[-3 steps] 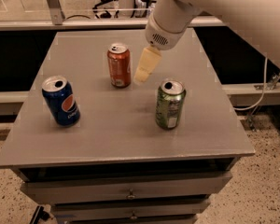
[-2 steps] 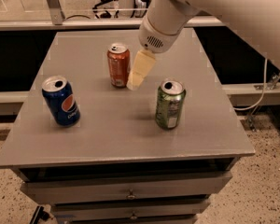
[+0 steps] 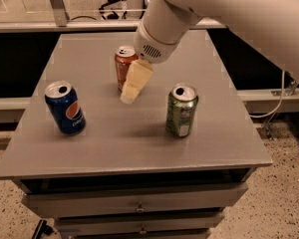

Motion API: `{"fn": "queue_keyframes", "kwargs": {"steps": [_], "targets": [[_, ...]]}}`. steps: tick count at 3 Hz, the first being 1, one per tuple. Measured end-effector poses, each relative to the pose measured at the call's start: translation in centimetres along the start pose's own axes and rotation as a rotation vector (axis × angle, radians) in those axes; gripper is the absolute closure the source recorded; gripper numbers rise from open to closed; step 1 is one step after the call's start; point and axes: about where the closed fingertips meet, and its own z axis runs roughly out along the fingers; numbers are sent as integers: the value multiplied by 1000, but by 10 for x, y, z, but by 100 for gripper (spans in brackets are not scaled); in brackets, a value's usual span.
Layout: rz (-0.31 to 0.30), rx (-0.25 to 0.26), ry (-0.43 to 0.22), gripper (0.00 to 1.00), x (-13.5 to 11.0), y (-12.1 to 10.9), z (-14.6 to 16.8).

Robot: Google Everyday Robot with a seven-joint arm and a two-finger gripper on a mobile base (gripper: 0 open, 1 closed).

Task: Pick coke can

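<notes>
The coke can (image 3: 122,65) is an orange-red can with a silver top. It stands upright at the back middle of the grey table (image 3: 114,133). My gripper (image 3: 133,86) hangs from the big white arm that comes in from the upper right. Its pale yellowish fingers point down and left, right in front of the can and to its right, and they cover the can's right side. I cannot tell whether they touch the can.
A blue Pepsi can (image 3: 65,107) stands at the left of the table. A green can (image 3: 181,110) stands at the right. The table has drawers below its front edge. A metal frame and cables lie behind the table.
My gripper has moved left and forward, from beside the coke can's right side to in front of it, now overlapping the can.
</notes>
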Motion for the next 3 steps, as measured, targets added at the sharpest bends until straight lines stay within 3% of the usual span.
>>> {"fn": "queue_keyframes", "kwargs": {"steps": [3], "targets": [[38, 155, -37, 0, -11, -44, 6]]}}
